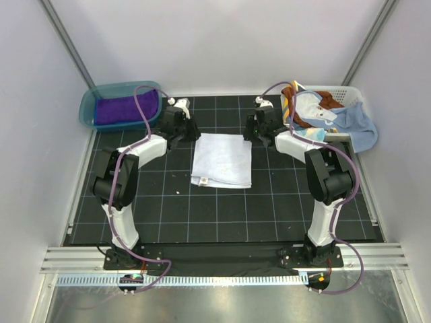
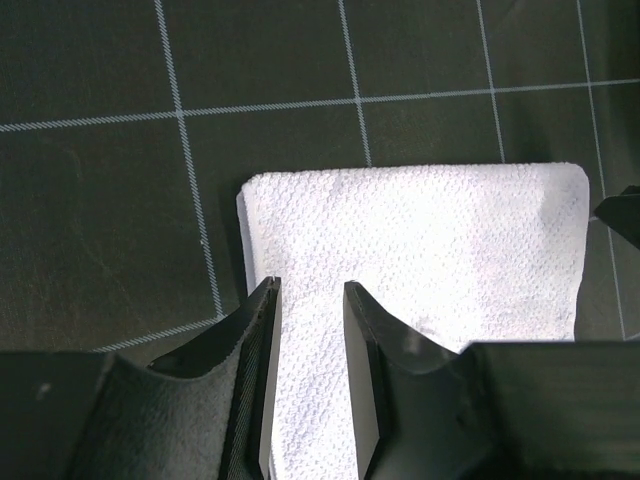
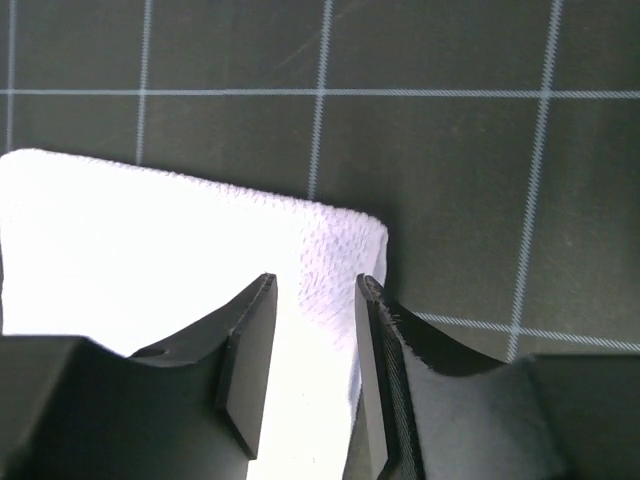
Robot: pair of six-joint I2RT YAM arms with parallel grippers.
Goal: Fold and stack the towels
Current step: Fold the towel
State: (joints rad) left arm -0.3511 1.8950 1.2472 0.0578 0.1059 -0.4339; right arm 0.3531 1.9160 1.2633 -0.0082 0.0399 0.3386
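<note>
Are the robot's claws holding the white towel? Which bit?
Nothing is held. The left gripper and right gripper hover with jaws apart over the far corners of the folded white cloth towel, which lies flat.

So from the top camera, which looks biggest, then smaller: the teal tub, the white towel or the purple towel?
1. Teal tub and white towel: too alike to rank.
2. Purple towel: smallest, it lies inside the tub.
</note>
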